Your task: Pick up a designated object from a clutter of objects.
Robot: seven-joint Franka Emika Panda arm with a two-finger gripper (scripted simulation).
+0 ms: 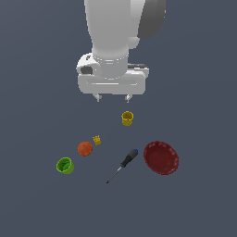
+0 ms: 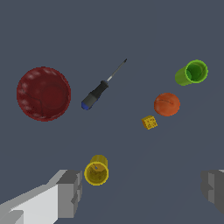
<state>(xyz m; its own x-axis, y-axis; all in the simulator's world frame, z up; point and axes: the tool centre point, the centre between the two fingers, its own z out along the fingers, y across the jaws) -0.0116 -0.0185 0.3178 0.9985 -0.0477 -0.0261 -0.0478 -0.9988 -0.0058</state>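
Grey-fingered and spread wide apart, the white arm's tool (image 1: 112,97) hangs above the dark desk (image 1: 199,203), holding nothing. Just below it stands a small yellow cup (image 1: 127,118). Farther off, the smooth orange-red ball (image 1: 85,148) rests beside a tiny yellow block (image 1: 96,140), with a green cup (image 1: 65,165) near. A black-and-blue-handled screwdriver (image 1: 124,164) and a dark red bowl (image 1: 161,158) lie toward the exterior view's right.
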